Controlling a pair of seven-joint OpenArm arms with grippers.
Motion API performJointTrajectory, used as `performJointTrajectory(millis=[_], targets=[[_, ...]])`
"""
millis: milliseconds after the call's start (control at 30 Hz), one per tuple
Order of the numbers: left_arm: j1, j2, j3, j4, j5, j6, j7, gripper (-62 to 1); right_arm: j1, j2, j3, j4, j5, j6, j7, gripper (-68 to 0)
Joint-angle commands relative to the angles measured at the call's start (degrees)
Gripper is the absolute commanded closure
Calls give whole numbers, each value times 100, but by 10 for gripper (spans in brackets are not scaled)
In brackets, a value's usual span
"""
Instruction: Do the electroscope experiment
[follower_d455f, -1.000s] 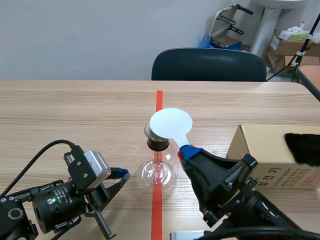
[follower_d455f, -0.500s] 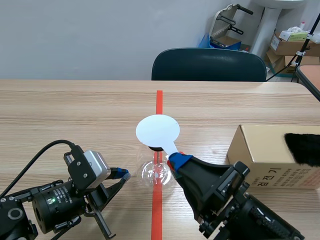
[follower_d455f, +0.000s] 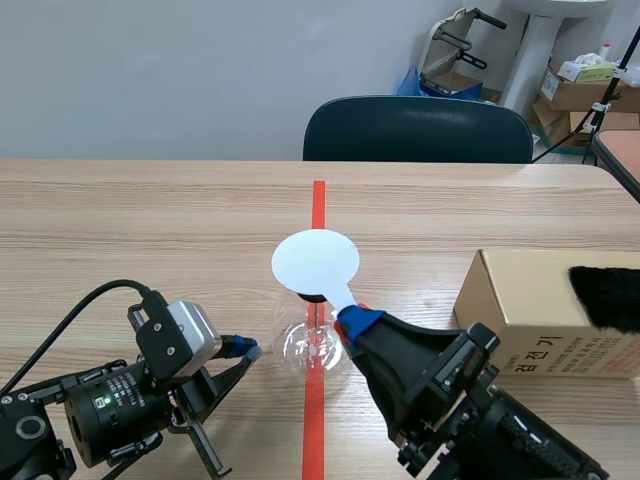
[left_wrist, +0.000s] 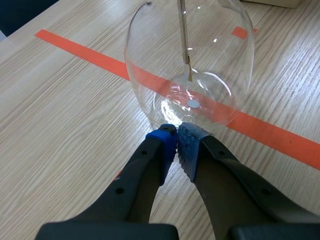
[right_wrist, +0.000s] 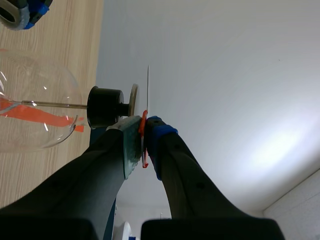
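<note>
The electroscope is a clear glass flask (follower_d455f: 316, 345) with a black stopper (right_wrist: 105, 107) and a metal top disc (right_wrist: 134, 101), standing on the orange tape line. Inside hangs a thin rod with foil leaves (left_wrist: 189, 74). My right gripper (follower_d455f: 352, 318) is shut on the stem of a white round paddle (follower_d455f: 315, 262), held flat right over the stopper and hiding the disc in the scene view. In the right wrist view the paddle (right_wrist: 148, 90) is edge-on beside the disc. My left gripper (left_wrist: 176, 137) rests shut on nothing, tips just short of the flask.
A cardboard box (follower_d455f: 530, 310) stands at the right with a black fur piece (follower_d455f: 608, 296) on top. A dark chair (follower_d455f: 417, 130) sits behind the far table edge. Boxes and clutter fill the back right corner.
The right gripper carried the white paddle left and slightly down, from beside the stopper to directly over it. In the last half second nothing moved. The left arm stayed still.
</note>
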Motion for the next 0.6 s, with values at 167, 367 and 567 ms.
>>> performJointTrajectory(millis=[167, 367, 567], targets=[[-4, 28, -22, 109, -35, 15, -79, -55, 2, 13, 55, 79, 59, -63, -782, -18], [-4, 28, -22, 109, -35, 15, -79, -55, 2, 13, 55, 79, 59, -63, -1921, -18], [-4, 28, -22, 109, -35, 15, -79, -55, 2, 13, 55, 79, 59, -63, -2889, -18]])
